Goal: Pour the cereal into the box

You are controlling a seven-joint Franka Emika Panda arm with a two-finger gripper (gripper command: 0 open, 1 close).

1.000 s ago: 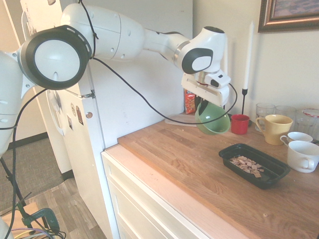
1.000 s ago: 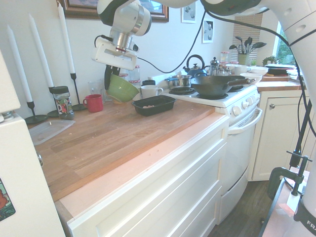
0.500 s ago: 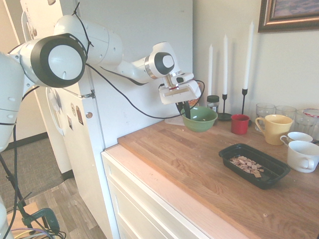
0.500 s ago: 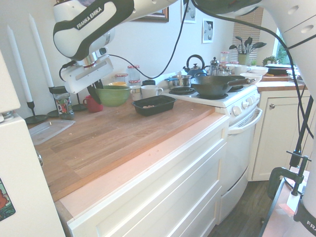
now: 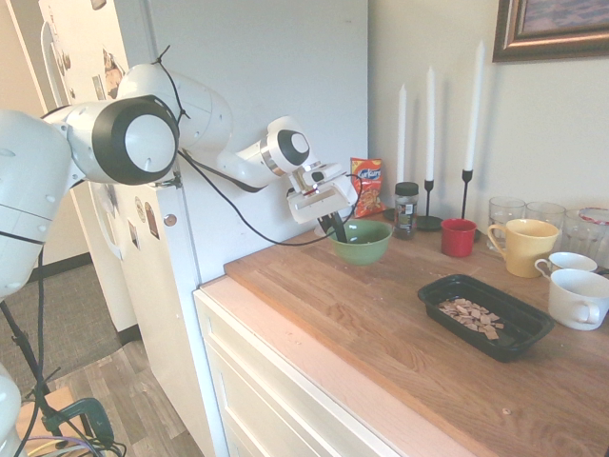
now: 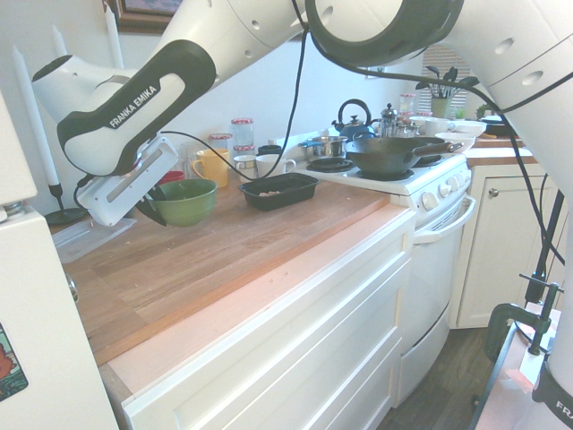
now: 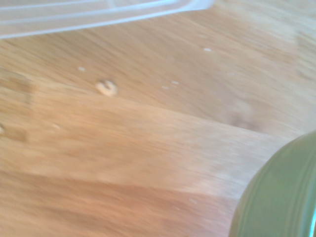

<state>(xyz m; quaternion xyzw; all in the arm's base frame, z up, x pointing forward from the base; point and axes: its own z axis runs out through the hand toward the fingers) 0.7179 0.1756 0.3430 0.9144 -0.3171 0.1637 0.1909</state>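
The wooden worktop point(image 5: 381, 314) is filling the lower right of the first exterior view, running from the near white cabinet edge back to the wall. On it, at the right of the frame, the black box point(image 5: 484, 316) is lying flat with the cereal point(image 5: 469, 315) sitting inside it as a small loose heap of tan flakes; in the second exterior view the same box point(image 6: 278, 190) is showing in the middle of the frame, just in front of the stove point(image 6: 403, 179). Two white cups point(image 5: 577, 286) are standing just behind the box at the right edge. Further back, in the middle of the frame, the tool point(image 5: 335, 228) is pinching the rim of the green bowl point(image 5: 359, 242), its fingers closed tight on the near edge, and the bowl is sitting upright, low over or on the worktop; which of the two cannot be told. In the second exterior view the bowl point(image 6: 183, 201) is appearing at the left, well apart from the box. The wrist view is showing a blurred curve of the bowl point(image 7: 281, 197) in the lower right corner, bare wood with a few crumbs, and a clear plastic container point(image 7: 98, 12) along the top. Against the wall a yellow mug point(image 5: 521, 245), a red cup point(image 5: 458, 237), a snack bag point(image 5: 366, 186) and tall white candles point(image 5: 430, 119) are standing.
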